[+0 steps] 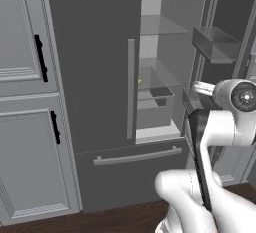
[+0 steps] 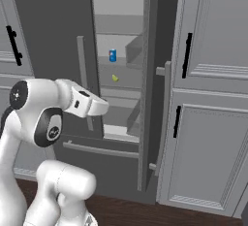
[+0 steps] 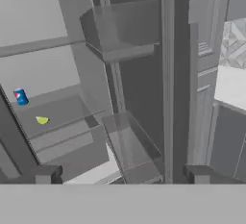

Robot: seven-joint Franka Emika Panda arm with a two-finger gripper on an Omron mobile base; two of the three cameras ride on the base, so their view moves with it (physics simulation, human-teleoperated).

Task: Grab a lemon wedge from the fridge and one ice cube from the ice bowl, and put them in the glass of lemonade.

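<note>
With the tall dark grey double-door fridge [image 2: 53,36] open, the empty, wide-spread jaws should reach toward the small yellow lemon wedge [image 3: 42,119], left in the hand view, avoiding the blue can [image 3: 20,96].

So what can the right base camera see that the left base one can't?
Right base view alone: a blue can on a fridge shelf, and the outside of the open right door with its bar handle. Left base view alone: the inner side of that door with its bins. Both share the fridge, open on its right side, the lemon wedge inside, the bottom drawer and the arm.
</note>
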